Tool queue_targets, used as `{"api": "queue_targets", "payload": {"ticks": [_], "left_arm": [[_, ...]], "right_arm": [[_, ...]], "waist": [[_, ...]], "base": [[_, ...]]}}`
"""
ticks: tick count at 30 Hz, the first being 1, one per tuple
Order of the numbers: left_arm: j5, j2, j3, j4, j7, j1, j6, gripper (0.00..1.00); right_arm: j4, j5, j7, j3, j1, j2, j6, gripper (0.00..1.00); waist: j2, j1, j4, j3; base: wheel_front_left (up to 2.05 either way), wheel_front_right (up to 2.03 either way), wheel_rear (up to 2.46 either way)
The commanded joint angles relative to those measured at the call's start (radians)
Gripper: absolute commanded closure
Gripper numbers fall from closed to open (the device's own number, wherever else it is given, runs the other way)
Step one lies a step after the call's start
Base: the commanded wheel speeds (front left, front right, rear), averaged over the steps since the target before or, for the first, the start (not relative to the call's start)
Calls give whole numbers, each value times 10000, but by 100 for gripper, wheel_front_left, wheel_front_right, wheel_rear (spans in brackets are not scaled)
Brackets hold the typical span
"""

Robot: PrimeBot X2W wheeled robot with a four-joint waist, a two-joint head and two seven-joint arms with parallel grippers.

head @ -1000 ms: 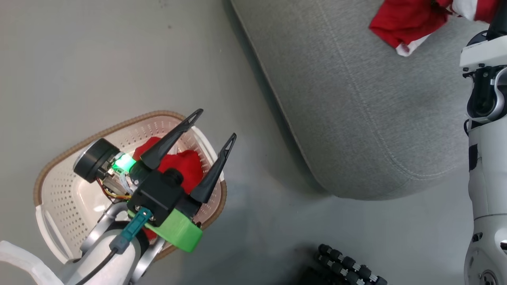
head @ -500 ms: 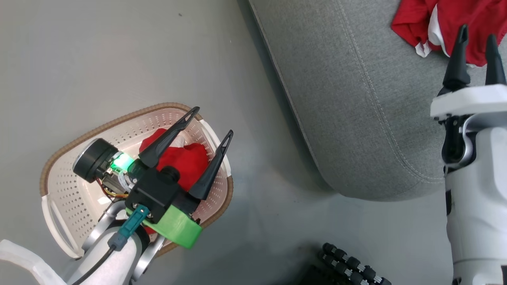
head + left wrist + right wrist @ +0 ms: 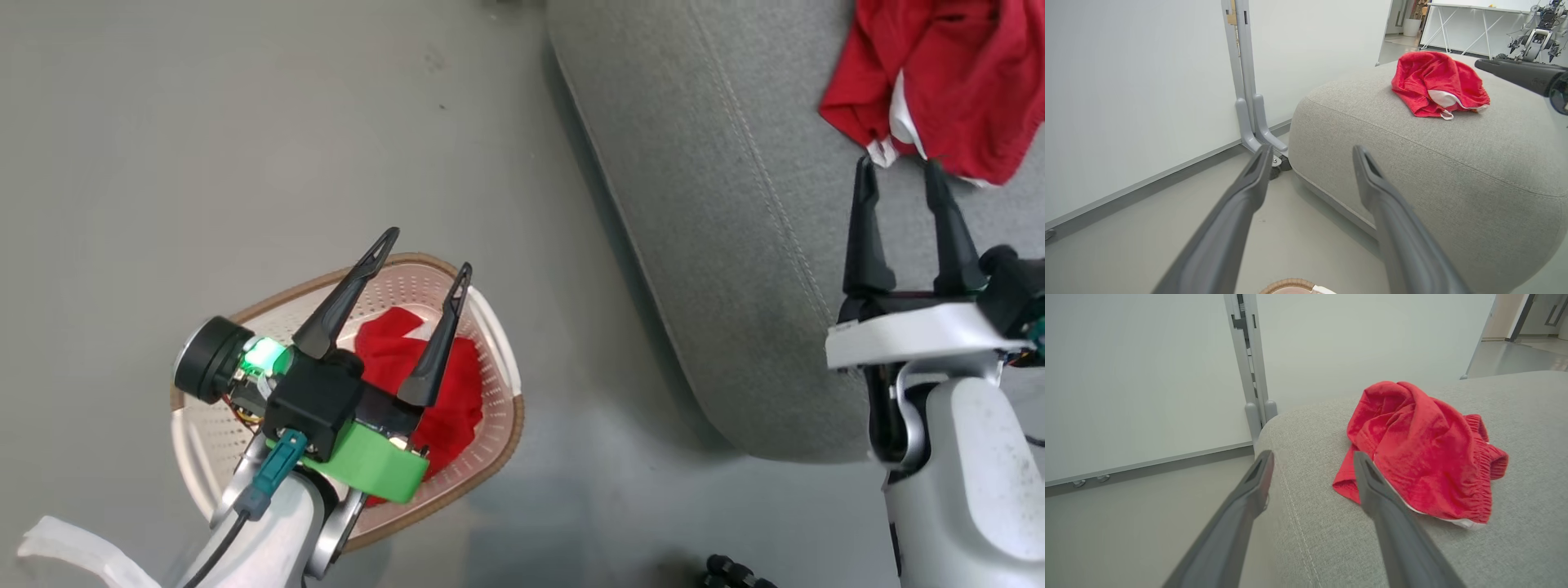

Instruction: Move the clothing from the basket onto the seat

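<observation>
Halfway: 1 across, 1 to go.
1st red garment (image 3: 939,90) lies on the seat (image 3: 735,245) just ahead of my right tool (image 3: 896,163), which is spread wide, nothing held. 2nd red garment (image 3: 424,384) sits in the 1 basket (image 3: 502,425), beneath my left tool (image 3: 429,250), also spread wide & empty. Next, I reckon: lower left tool, pinch cloth, carry to seat.
</observation>
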Motion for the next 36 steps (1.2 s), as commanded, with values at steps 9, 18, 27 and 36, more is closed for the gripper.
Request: {"api": "queue_targets", "payload": {"ticks": [9,18,27,36], "left_arm": [[-558,-698,636,957,-680,498,745,0],[-802,-1157,1709,1323,-789,1153,1111,0],[-584,-1348,2974,1358,-793,2120,1004,0],[-147,-1555,3629,1532,-794,3088,666,0]], "right_arm": [[-919,-385,-30,588,1487,-15,1,0],[-1376,-589,74,806,2474,-11,1,0],[-1726,-486,422,963,3130,-9,1,0],[-1792,-452,686,1211,3749,-8,1,0]], "waist": [[0,1,1778,-1528],[0,1,2737,-2352],[0,1,2979,-2925],[0,1,2760,-3634]], "base": [[0,0,0],[0,0,0],[0,0,0],[0,0,0]]}}
